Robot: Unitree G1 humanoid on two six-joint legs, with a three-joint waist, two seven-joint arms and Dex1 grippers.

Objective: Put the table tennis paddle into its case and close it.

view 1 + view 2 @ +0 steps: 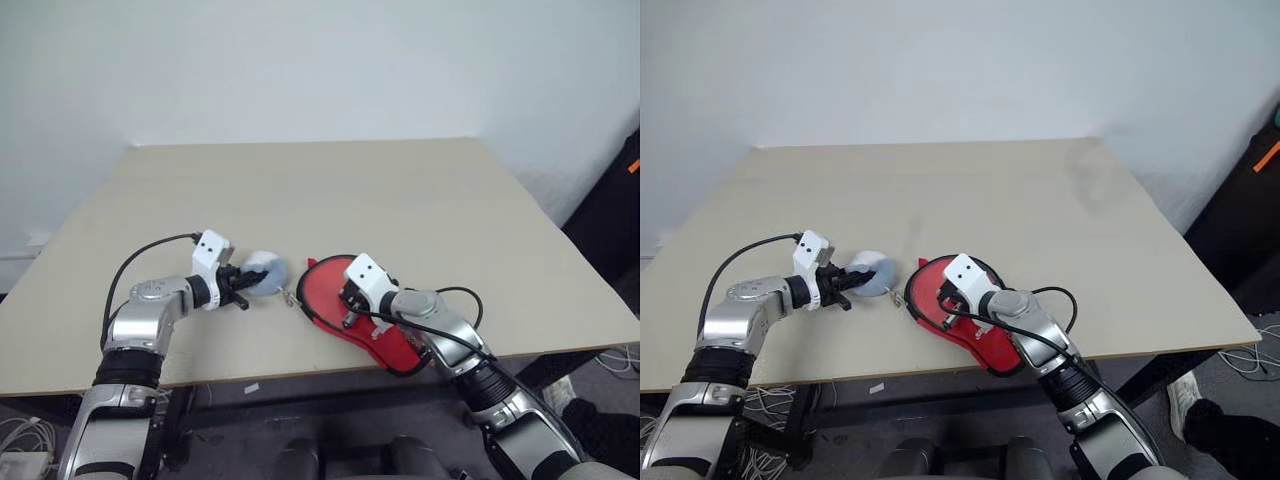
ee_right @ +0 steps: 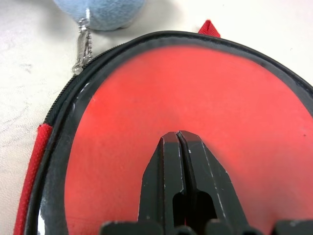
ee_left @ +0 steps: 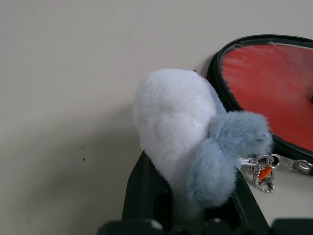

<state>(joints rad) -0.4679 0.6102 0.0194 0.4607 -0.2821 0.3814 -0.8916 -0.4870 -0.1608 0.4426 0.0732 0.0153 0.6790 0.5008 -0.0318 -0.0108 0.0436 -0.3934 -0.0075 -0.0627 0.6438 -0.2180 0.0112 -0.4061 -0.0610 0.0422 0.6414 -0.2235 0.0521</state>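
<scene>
The case (image 1: 322, 283) lies flat near the table's front edge, with its black piped edge (image 2: 63, 98) around a clear panel. Through that panel shows a red face (image 2: 205, 98), which looks like the table tennis paddle inside; its handle is hidden under my right arm. My right gripper (image 2: 177, 137) is shut, its tips pressed together on the panel (image 1: 350, 302). A fluffy white and grey-blue charm (image 3: 181, 132) hangs by a small metal chain (image 3: 264, 172) from the case's zipper. My left gripper (image 1: 243, 285) is shut on this charm just left of the case.
The beige table (image 1: 400, 190) stretches far behind and to both sides of the case. Its front edge runs close below both grippers. A dark object stands off the table at the far right (image 1: 615, 200).
</scene>
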